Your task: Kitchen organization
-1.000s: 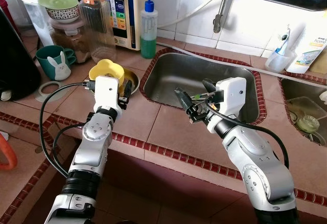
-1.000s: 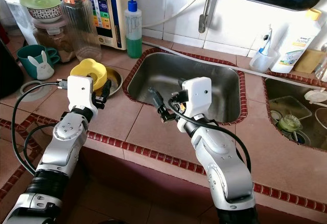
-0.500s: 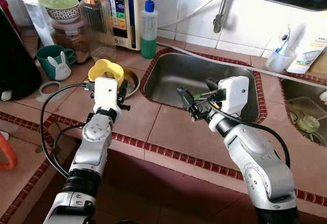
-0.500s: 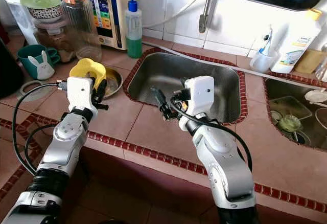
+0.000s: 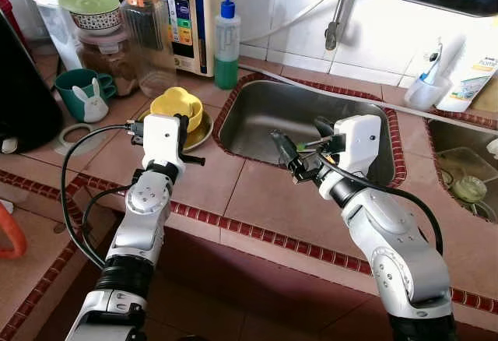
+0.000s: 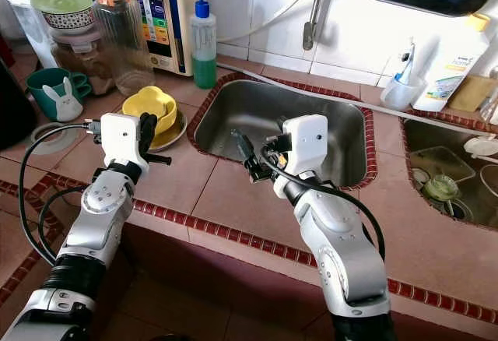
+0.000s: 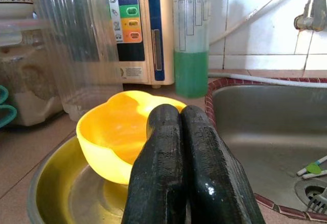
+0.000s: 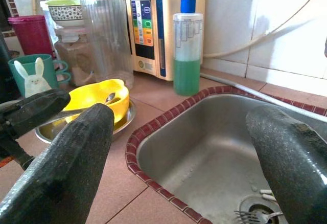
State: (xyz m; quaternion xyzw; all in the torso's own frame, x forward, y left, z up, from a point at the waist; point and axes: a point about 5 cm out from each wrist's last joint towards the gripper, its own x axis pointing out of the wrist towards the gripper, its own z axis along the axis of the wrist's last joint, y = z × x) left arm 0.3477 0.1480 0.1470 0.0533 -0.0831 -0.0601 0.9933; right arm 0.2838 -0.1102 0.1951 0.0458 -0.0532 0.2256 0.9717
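Landmark: sink point(image 5: 311, 119).

Yellow bowl point(image 5: 177, 108) sits upright in the metal dish point(image 5: 198, 129) on the counter just left of the sink, mouth up; it is roughly round, so no clear long axis. A spoon point(image 8: 109, 98) reaches inside.

Left gripper point(image 7: 186, 147): fingers closed on the spoon's handle, just short of the bowl.

Right gripper point(image 5: 302, 148): fingers spread wide, empty, over the sink's front edge.

Judgement: bowl looks placed. Fork point(image 8: 249, 215) and other utensils in the sink remain to be sorted.

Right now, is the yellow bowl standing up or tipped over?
Standing upright: the yellow bowl sits open side up in the metal dish.
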